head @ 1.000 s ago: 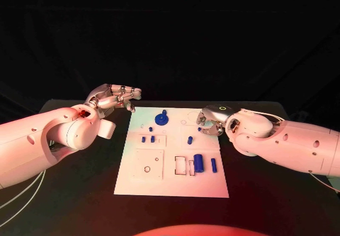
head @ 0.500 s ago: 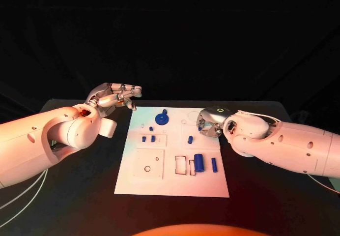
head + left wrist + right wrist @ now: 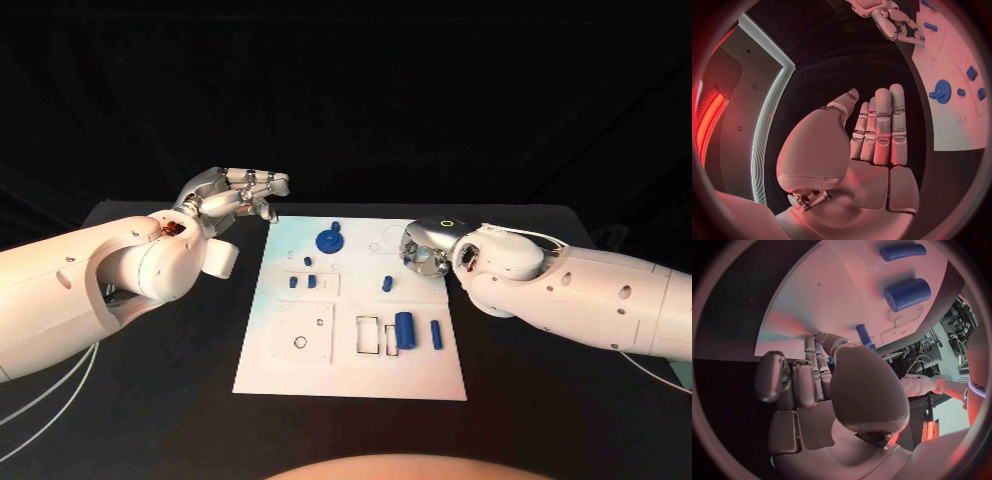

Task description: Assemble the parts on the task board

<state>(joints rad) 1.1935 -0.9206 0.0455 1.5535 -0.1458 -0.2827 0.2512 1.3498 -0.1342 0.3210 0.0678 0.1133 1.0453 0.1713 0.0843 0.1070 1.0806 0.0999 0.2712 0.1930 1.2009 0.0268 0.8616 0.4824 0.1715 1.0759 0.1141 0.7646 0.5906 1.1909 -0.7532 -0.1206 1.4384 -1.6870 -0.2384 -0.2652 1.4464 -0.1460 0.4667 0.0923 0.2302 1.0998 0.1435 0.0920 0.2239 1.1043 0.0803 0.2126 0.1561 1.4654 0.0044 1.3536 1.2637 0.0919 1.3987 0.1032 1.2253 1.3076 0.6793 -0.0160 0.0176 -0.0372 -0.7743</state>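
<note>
- Task board [image 3: 353, 360] flat in the middle of the black table [image 3: 159, 400]; blue parts scattered across it.
- Head view: blue gear [image 3: 330, 241] near the board's far edge; two small blue pegs [image 3: 300, 282] by the left edge; one upright peg [image 3: 387, 284] mid-board; thick blue cylinder [image 3: 405, 328] and thin blue rod [image 3: 436, 335] side by side toward the near right.
- Left hand [image 3: 231, 195] off the board, above the table just beyond the far left corner, holding nothing; fingers look curled in from the head view.
- Left wrist view tells otherwise: same hand [image 3: 876, 132] flat, fingers straight and close together, thumb apart, palm bare. Gear [image 3: 942, 91] well clear of the fingertips.
- Same wrist view also catches the right hand [image 3: 892, 22] across the board.
- Right hand [image 3: 421, 252] over the board's right edge, just beside the upright peg; grip hidden by the wrist in the head view.
- Right wrist view: fingers [image 3: 795, 382] bent down toward the board [image 3: 836, 300], thumb tip near the upright peg [image 3: 863, 335]; contact or grasp not discernible.
- Cylinder [image 3: 907, 294] and rod [image 3: 902, 251] lie beyond the fingertips, apart from the hand.
</note>
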